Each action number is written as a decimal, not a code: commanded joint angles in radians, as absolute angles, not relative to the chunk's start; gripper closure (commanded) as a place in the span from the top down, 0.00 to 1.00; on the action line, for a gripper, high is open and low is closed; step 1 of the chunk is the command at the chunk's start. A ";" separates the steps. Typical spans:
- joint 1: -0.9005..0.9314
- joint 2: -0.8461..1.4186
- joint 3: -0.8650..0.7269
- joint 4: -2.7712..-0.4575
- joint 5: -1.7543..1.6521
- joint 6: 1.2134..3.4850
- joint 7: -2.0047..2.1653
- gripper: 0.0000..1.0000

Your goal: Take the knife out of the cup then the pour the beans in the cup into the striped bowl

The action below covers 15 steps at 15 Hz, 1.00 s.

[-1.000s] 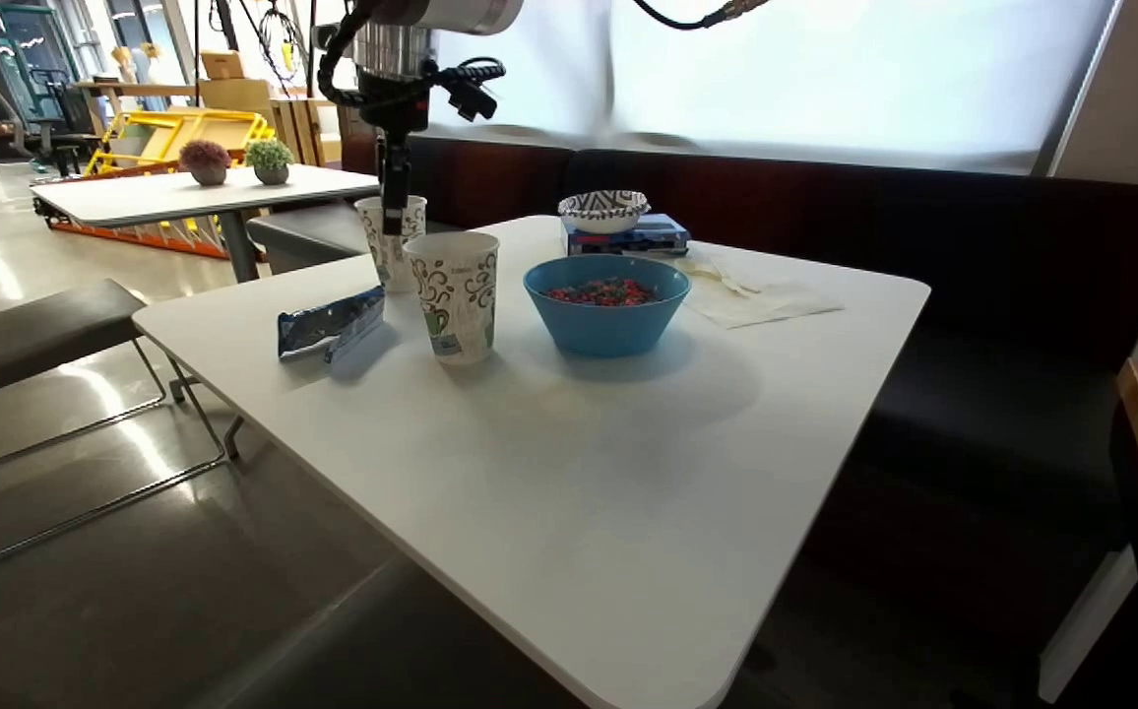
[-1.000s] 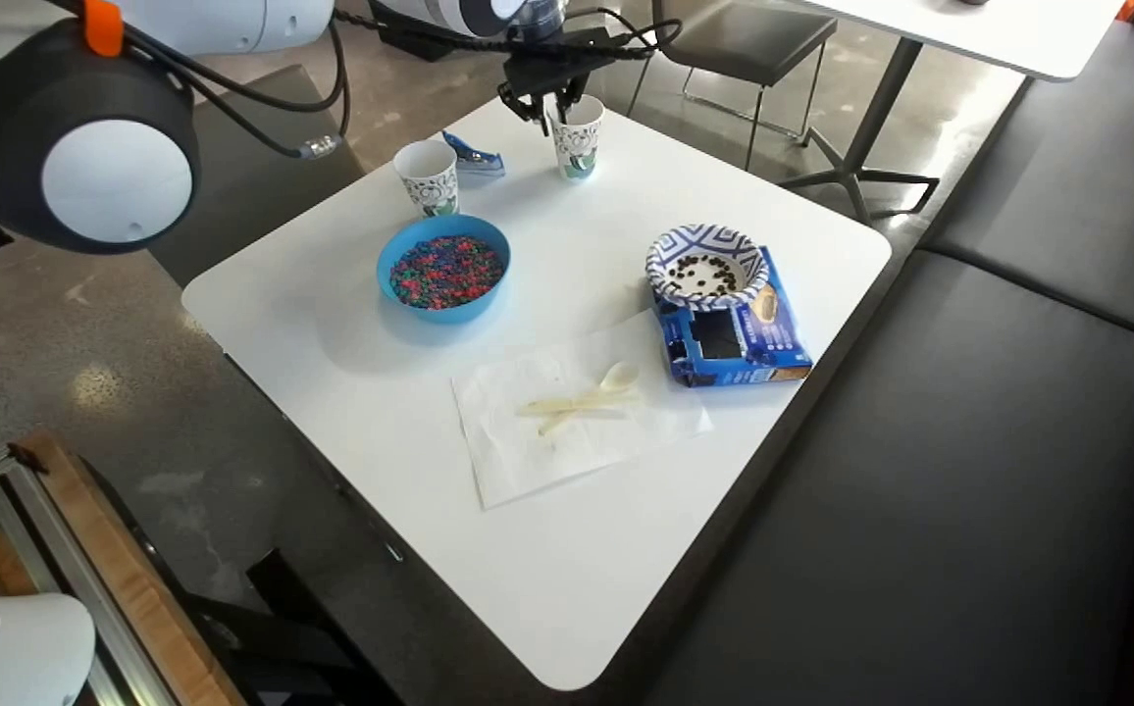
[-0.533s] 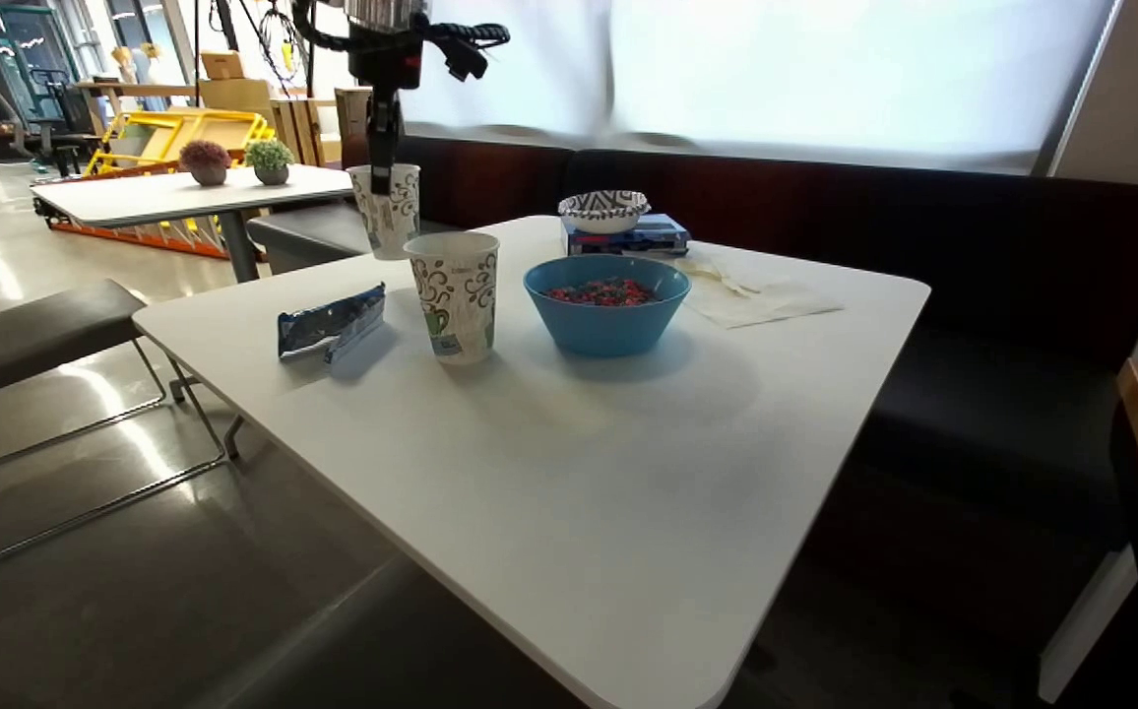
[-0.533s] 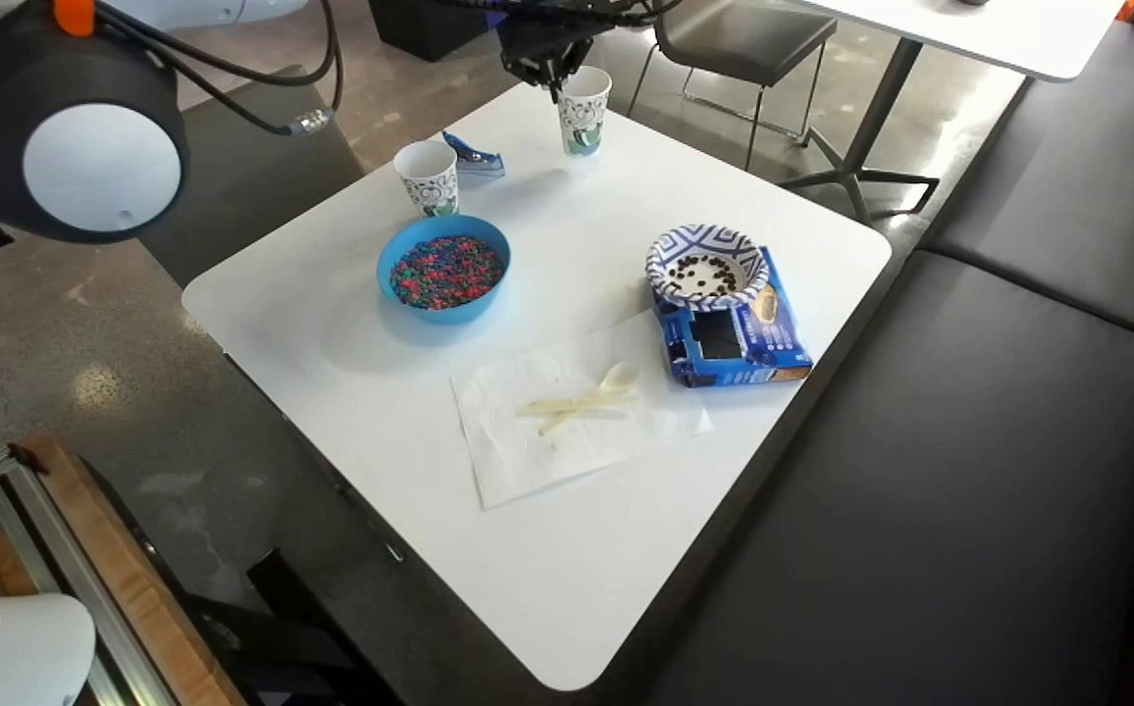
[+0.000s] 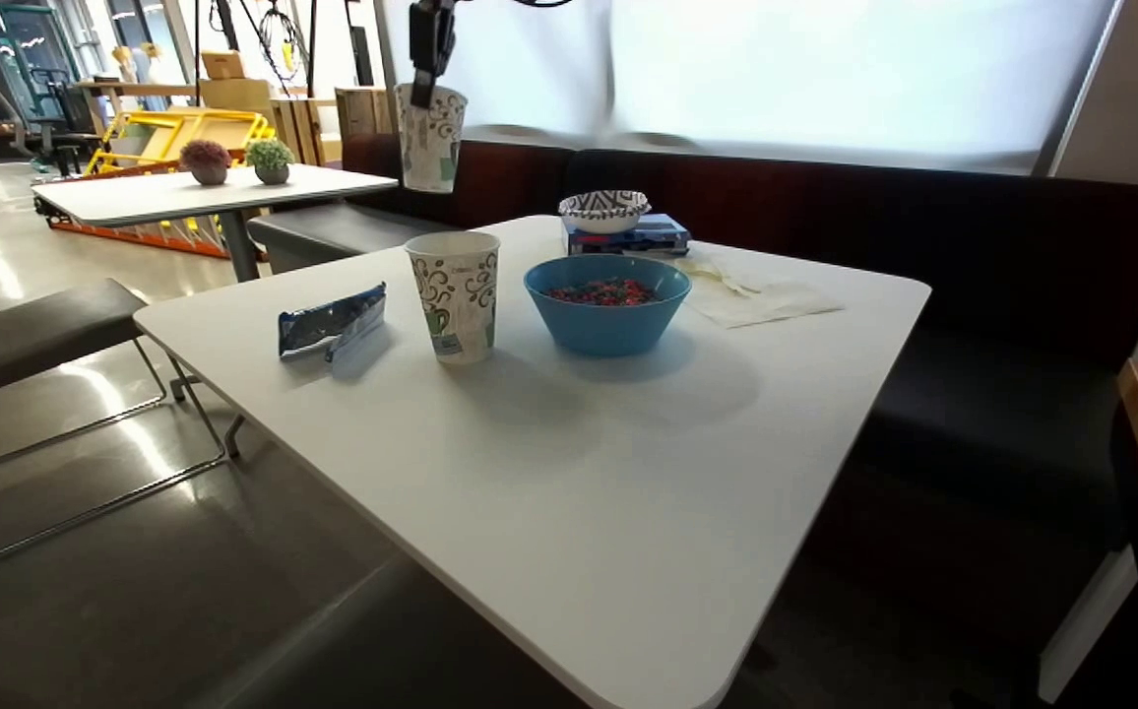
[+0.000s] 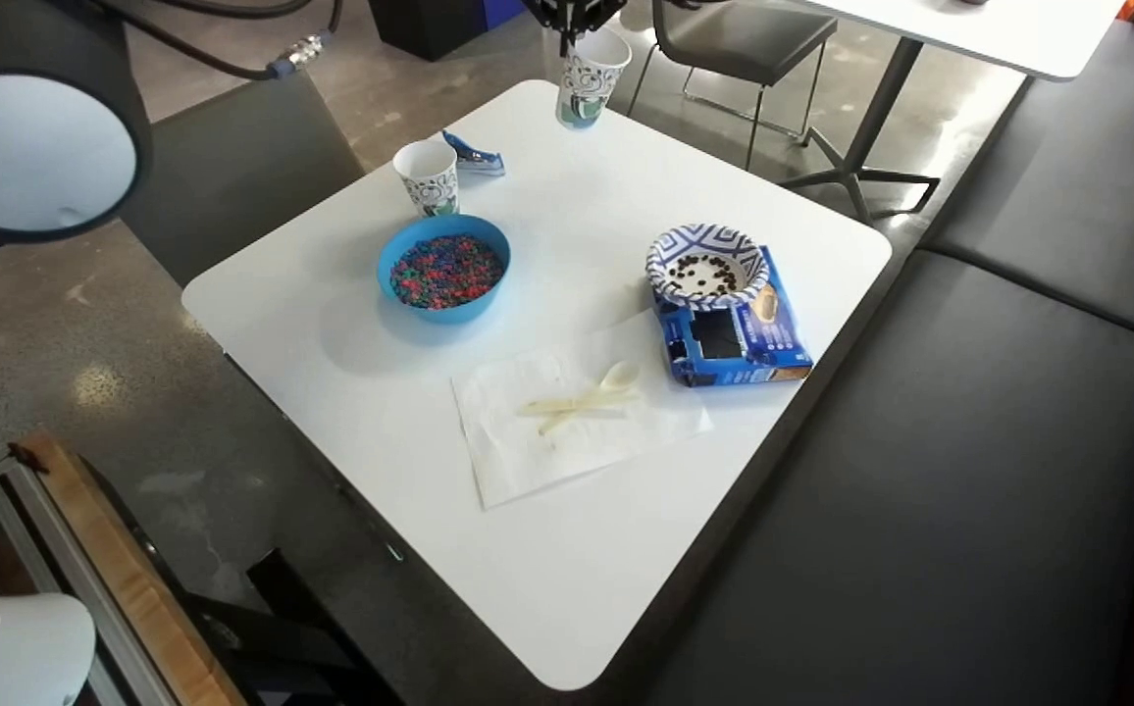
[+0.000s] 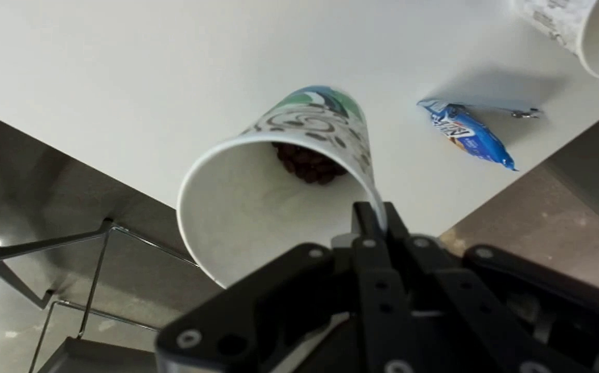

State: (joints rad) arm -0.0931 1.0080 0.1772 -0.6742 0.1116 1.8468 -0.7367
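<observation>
The Robotiq gripper (image 7: 377,215) is pinching the swirl-printed paper cup (image 7: 258,207) at its rim, its fingers (image 7: 365,220) standing nearly together with only the cup's wall caught between them, one inside and one outside. The cup is hanging clear of the white table (image 6: 567,588), mouth up, leaning slightly in an exterior view, and dark red beans (image 7: 310,165) are lying at its bottom. No knife is showing inside it; a slender pale utensil (image 6: 552,405), possibly the knife, is lying crossed with a pale spoon (image 6: 619,376) on a paper sheet (image 6: 513,461), so the step in hand is probably the carry before pouring. The striped bowl (image 6: 709,239) is sitting on a blue box (image 6: 753,373), well apart from the cup, small dark bits (image 6: 704,262) scattering its base. The cup is probably handling as a light, soft shell, its thin wall flexing readily, with the beans putting most of the weight low, so it could be swinging or twisting about that single pinch once the wrist is turning. Paper is likely giving fair friction; harder squeezing would mainly be creasing the lip. This one-sided rim hold is suiting the job, leaving the opposite lip free, though loose beans are calling for a slow tilt.
</observation>
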 commanded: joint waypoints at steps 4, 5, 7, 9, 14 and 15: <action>-0.307 0.998 0.300 -0.679 0.336 1.681 -0.781 0.01; -0.339 1.002 0.314 -0.680 0.368 1.661 -0.782 0.01; -0.399 1.010 0.342 -0.682 0.431 1.621 -0.785 0.01; -0.455 1.025 0.368 -0.683 0.494 1.585 -0.782 0.01; -0.548 1.083 0.400 -0.683 0.593 1.534 -0.769 0.01; -0.561 1.097 0.403 -0.680 0.605 1.524 -0.769 0.01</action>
